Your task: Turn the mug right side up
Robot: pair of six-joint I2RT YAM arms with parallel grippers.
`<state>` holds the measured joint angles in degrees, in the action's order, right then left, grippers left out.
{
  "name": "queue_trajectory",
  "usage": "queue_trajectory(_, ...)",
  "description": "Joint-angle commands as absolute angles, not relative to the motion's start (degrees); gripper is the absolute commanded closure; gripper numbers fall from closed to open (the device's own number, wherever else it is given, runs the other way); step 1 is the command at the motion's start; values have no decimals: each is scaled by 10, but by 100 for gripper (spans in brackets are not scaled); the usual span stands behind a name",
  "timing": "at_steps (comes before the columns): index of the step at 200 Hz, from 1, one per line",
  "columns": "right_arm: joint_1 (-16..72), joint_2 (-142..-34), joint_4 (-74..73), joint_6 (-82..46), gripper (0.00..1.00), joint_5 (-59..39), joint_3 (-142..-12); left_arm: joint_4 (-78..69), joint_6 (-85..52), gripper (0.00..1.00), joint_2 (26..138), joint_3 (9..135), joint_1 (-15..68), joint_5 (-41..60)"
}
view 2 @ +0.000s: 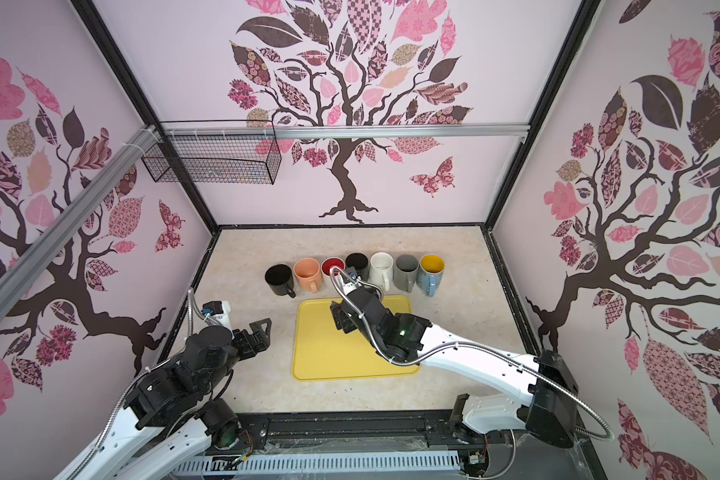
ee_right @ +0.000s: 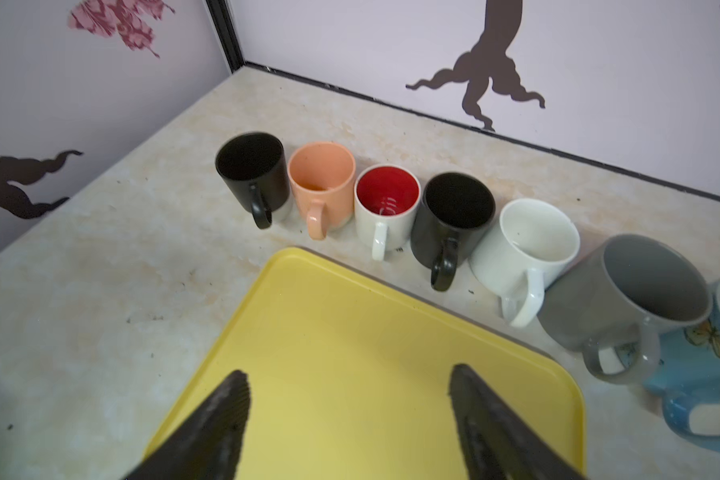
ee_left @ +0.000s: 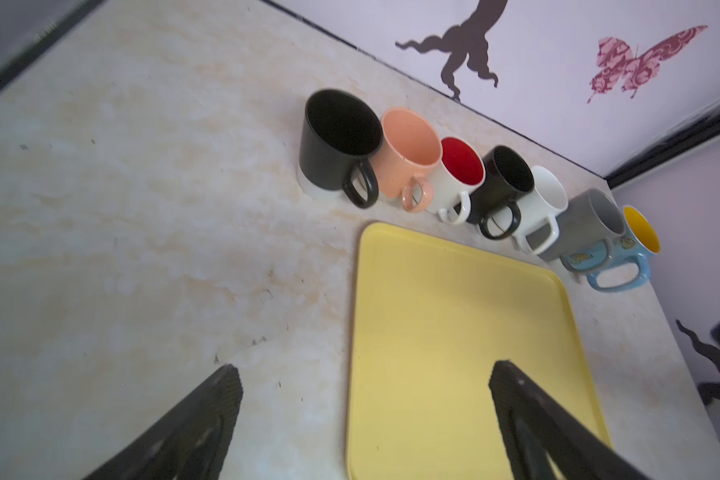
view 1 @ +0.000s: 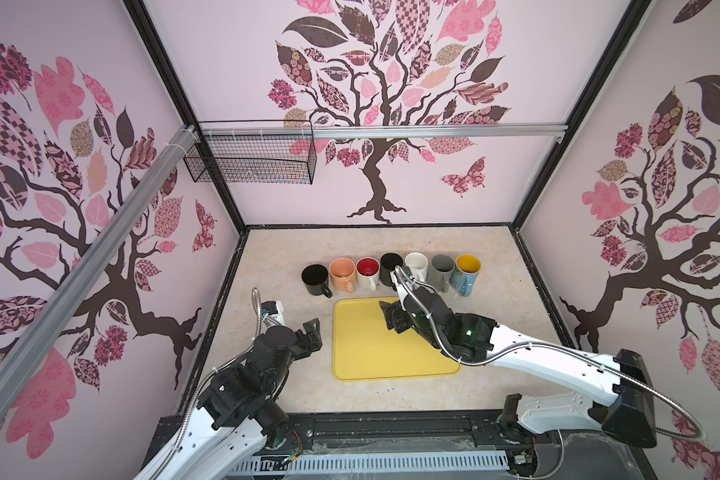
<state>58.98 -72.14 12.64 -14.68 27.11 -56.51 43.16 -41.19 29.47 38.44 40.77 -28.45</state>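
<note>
Several mugs stand in a row behind the yellow tray (view 1: 362,357), all with their mouths up: black (view 1: 314,279), peach (view 1: 342,272), white with red inside (ee_right: 385,208), black (ee_right: 454,216), white (ee_right: 528,245), grey (ee_right: 624,299) and blue with yellow inside (view 1: 467,274). My right gripper (view 1: 388,314) (ee_right: 348,378) hangs open and empty over the tray's far part, short of the middle mugs. Also open and empty, my left gripper (view 1: 312,330) (ee_left: 362,374) hovers over the tray's left edge. No mug is held or touched.
A black wire basket (view 1: 250,160) hangs on the back wall's rail, high at the left. The tray (ee_left: 454,332) has nothing on it. Black frame posts and patterned walls close the marble-look table (view 1: 275,257) on three sides.
</note>
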Motion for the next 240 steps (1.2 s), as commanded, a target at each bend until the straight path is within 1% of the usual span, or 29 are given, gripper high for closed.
queue_trajectory(1,558,-693,156,-152,0,281,-557,270,-302,4,308,327,409,-401)
queue_trajectory(16,544,-685,152,-152,0,265,-538,107,-203,4,302,254,409,-413)
queue_trajectory(43,540,-664,153,-158,0,269,-517,-260,-34,4,322,110,406,-426)
queue_trajectory(54,540,-650,153,-166,0,278,-504,-345,5,4,347,87,400,-440)
queue_trajectory(65,540,-629,132,-172,0,290,-479,-359,33,4,371,93,382,-460)
queue_trajectory(80,540,-592,89,-188,0,304,-435,-350,72,4,398,109,345,-457)
queue_trajectory(92,540,-565,46,-194,0,308,-397,-363,64,4,426,114,298,-460)
queue_trajectory(108,540,-543,10,-182,0,305,-368,-359,22,4,471,116,217,-392)
queue_trajectory(118,540,-541,6,-174,0,307,-363,-362,-12,4,510,118,170,-349)
queue_trajectory(128,540,-542,13,-166,0,313,-370,-375,-15,4,560,119,130,-318)
queue_trajectory(142,540,-543,20,-158,0,312,-379,-447,-41,4,649,112,81,-308)
queue_trajectory(154,540,-543,11,-151,0,310,-380,-551,-61,4,727,101,37,-255)
queue_trajectory(167,539,-544,-4,-147,0,310,-380,-635,-35,4,789,104,30,-231)
queue_trajectory(172,536,-545,-10,-145,0,304,-379,-642,-36,4,810,115,26,-235)
queue_trajectory(178,534,-548,-14,-144,0,297,-379,-618,-53,4,834,133,17,-230)
queue_trajectory(187,525,-553,-20,-150,0,283,-381,-603,-57,4,880,158,-5,-162)
queue_trajectory(195,515,-558,-26,-155,0,272,-381,-646,-44,4,927,175,-12,-147)
queue_trajectory(201,513,-563,-37,-157,0,271,-379,-628,-43,4,912,181,-12,-136)
queue_trajectory(210,511,-568,-65,-148,0,279,-372,-523,-57,4,877,194,-13,-135)
queue_trajectory(225,507,-580,-111,-119,0,310,-366,-640,-43,4,920,174,-12,-140)
queue_trajectory(240,493,-595,-146,-68,0,369,-369,-580,-52,4,886,174,-13,-144)
